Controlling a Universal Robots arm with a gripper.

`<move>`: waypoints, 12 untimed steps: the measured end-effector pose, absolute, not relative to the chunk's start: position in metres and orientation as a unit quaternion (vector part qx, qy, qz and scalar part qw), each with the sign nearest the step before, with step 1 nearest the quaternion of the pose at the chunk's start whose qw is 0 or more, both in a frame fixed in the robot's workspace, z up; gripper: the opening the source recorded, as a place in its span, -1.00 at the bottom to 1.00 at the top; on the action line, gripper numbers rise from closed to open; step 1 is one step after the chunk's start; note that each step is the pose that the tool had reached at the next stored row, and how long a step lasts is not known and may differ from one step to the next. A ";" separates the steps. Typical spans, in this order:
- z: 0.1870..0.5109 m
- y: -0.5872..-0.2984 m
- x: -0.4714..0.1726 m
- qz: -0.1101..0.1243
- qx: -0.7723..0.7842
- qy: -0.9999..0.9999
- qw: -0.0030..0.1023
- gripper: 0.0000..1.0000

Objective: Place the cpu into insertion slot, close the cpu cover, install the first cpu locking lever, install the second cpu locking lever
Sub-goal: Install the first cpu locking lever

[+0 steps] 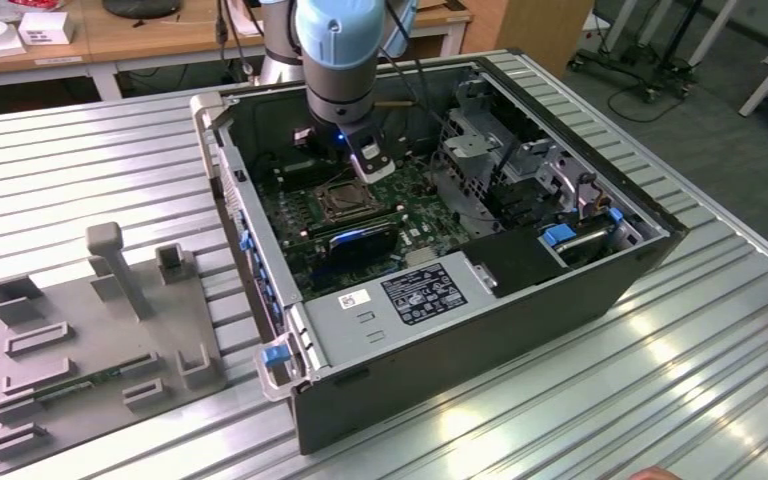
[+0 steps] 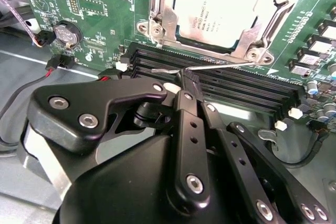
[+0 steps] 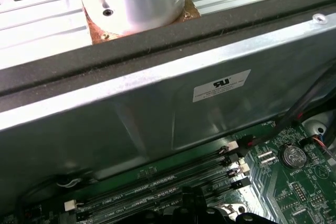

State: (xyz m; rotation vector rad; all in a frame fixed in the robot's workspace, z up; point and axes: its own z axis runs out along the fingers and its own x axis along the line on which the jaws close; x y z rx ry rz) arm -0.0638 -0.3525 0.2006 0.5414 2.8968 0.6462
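An open black computer case (image 1: 491, 300) is seen lying on a ribbed silver metal surface (image 1: 77, 170) in the exterior view, with the grey-blue robot arm (image 1: 337, 60) reaching down into it from the far side. The gripper (image 1: 373, 170) is held just above the green circuit board (image 1: 411, 215), close beside the square insertion slot (image 1: 345, 199).

In the second wrist view, the small square cpu with a silvery metal top (image 2: 218, 9) is seen seated in the insertion slot (image 2: 157, 32). The thin silvery cpu cover (image 2: 168, 3) is laid down around the chip, framing it on the sides that can be seen. A thin silvery wire locking lever (image 2: 210, 67) is stretched across the long black memory slots (image 2: 231, 95) beside the socket. The black fingers (image 2: 187, 83) are closed at this lever, but the wire is not held between the tips.

In the first wrist view, the memory slots (image 3: 157, 187) and the grey metal case wall (image 3: 157, 108) are shown. A grey fixture plate with upright blocks (image 1: 91, 340) is set on the surface at the exterior view's left, well apart from the case.
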 end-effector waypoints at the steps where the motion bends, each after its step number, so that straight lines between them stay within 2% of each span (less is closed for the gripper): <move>1: 0.201 -0.352 -0.064 0.214 0.179 0.958 0.062 -0.79; 12: 0.197 -0.352 -0.064 0.214 0.179 0.958 0.062 -0.79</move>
